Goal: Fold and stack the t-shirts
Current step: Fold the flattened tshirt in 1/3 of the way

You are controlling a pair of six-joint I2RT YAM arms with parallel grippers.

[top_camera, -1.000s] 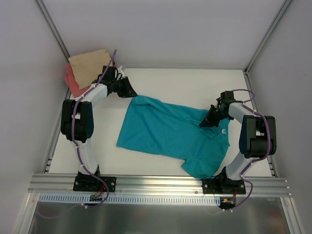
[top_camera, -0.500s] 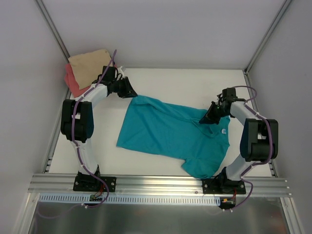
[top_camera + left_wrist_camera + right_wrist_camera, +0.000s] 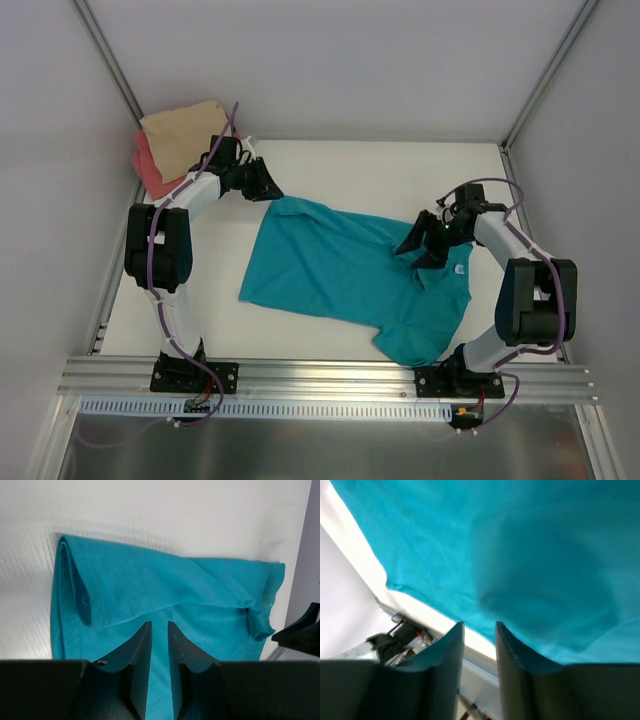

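1. The teal tee is spread on the worktop, collar to the right.
2. Its far left corner is below the slightly parted, empty jaws of the left gripper.
3. The jaws of the right gripper are parted by the collar, nothing between them.
4. The tan tee is laid on the pink tee, far left.

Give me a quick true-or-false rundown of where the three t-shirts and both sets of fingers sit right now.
1. The teal t-shirt lies spread on the table. True.
2. The tan t-shirt lies under the coral-pink one. False: the tan t-shirt lies on top of the coral-pink t-shirt.
3. The left fingers are at the teal t-shirt's far-left corner. True.
4. The right fingers are over the stack in the corner. False: the right fingers are at the teal t-shirt's right part.
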